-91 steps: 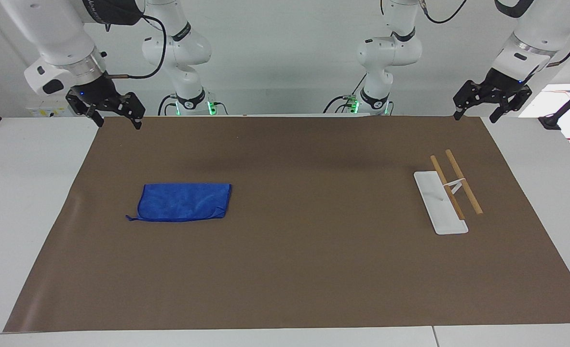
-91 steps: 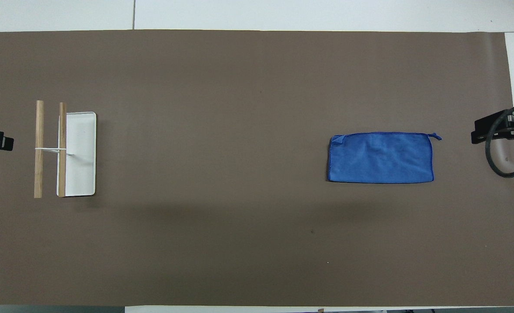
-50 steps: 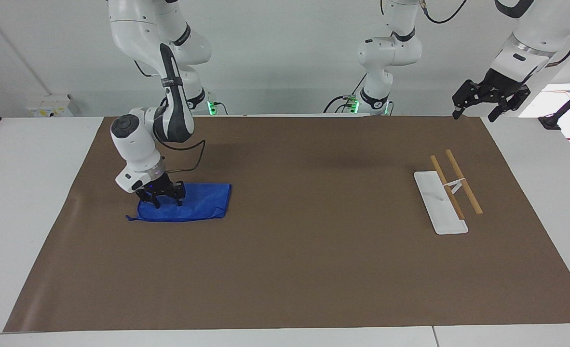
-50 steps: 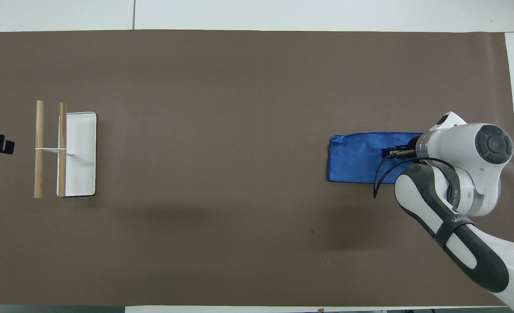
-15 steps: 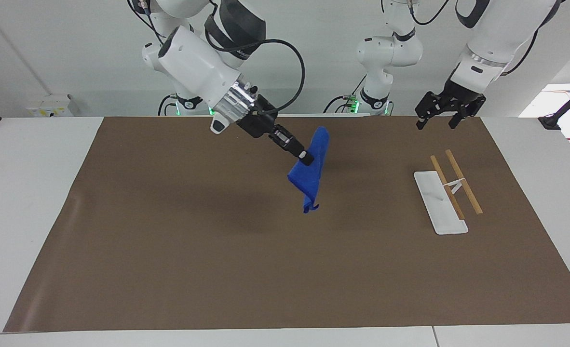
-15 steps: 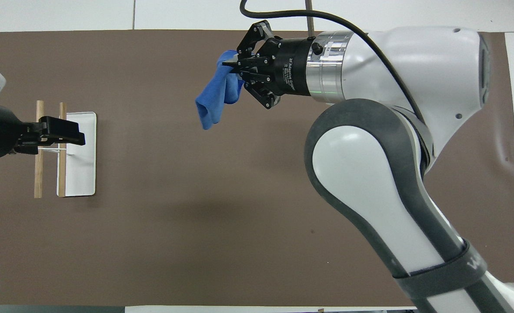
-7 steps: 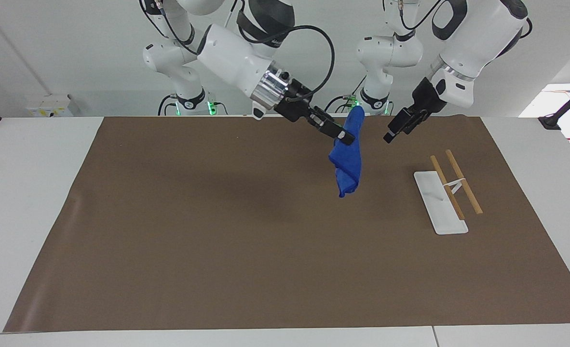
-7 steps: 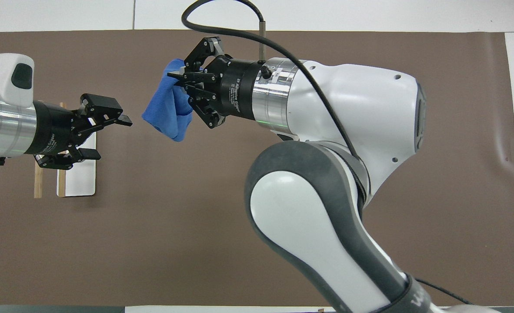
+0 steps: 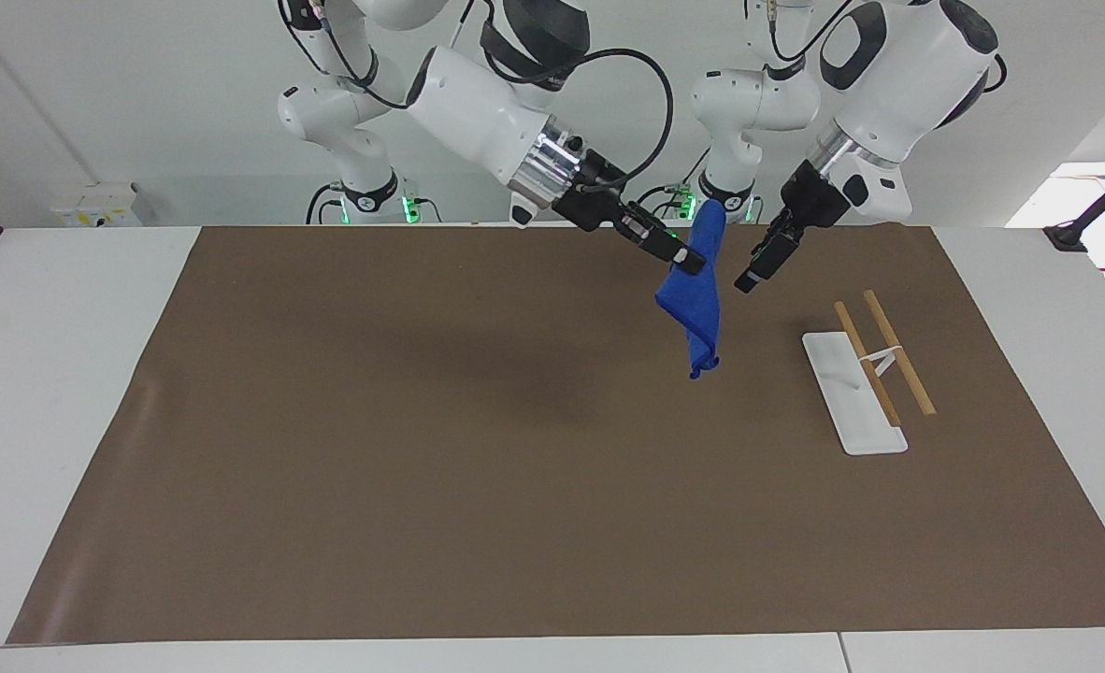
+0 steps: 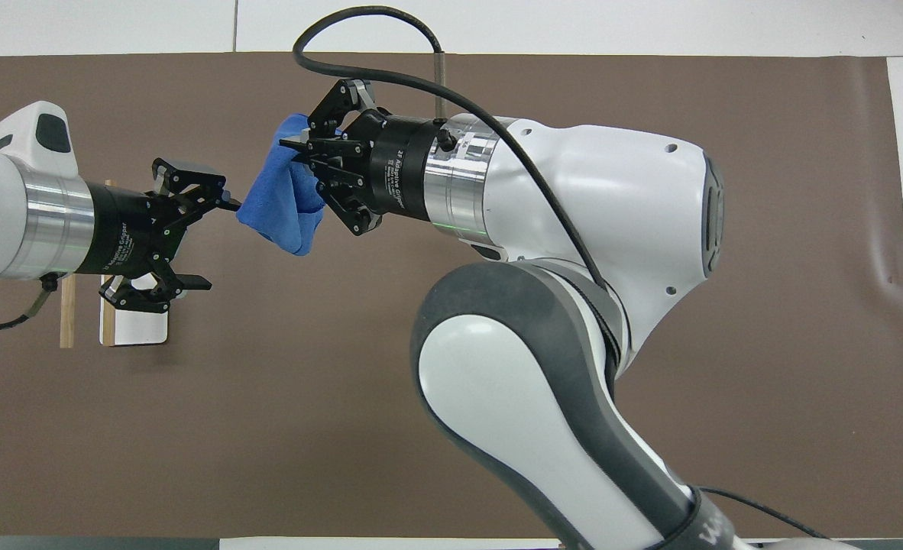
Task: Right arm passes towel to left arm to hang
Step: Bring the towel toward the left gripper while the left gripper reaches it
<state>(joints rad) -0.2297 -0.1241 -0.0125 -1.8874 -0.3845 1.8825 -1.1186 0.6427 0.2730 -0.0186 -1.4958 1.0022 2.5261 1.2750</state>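
Both arms are now raised over the brown mat (image 9: 478, 486) toward the left arm's end of the tabletop (image 9: 57, 374), where half a second ago a clear gap separated them. The right arm (image 9: 478, 89) reaches in from its own end, and its hand (image 9: 690, 261) is clamped on the towel (image 9: 699, 304), gripping it near the upper part so that the blue cloth hangs down in a loose fold with its lower corner well above the mat. Since the earlier frame this hand has carried the towel a little farther toward the left arm's end.

The left arm (image 9: 898, 75) has come in as well: its hand (image 9: 747, 280) now sits just beside the hanging towel, whereas before it was still apart from it. In the overhead view the left hand (image 10: 211, 244) has its fingers (image 10: 226, 205) spread wide, one tip at the edge of the towel (image 10: 279, 202); whether it actually touches the cloth cannot be told. The right hand (image 10: 292, 145) shows there with its fingers closed into the bunched top of the cloth.

The towel rack (image 9: 866, 374), a white base with two wooden bars, stands unchanged on the mat at the left arm's end, below and beside the left hand, with nothing on it yet.
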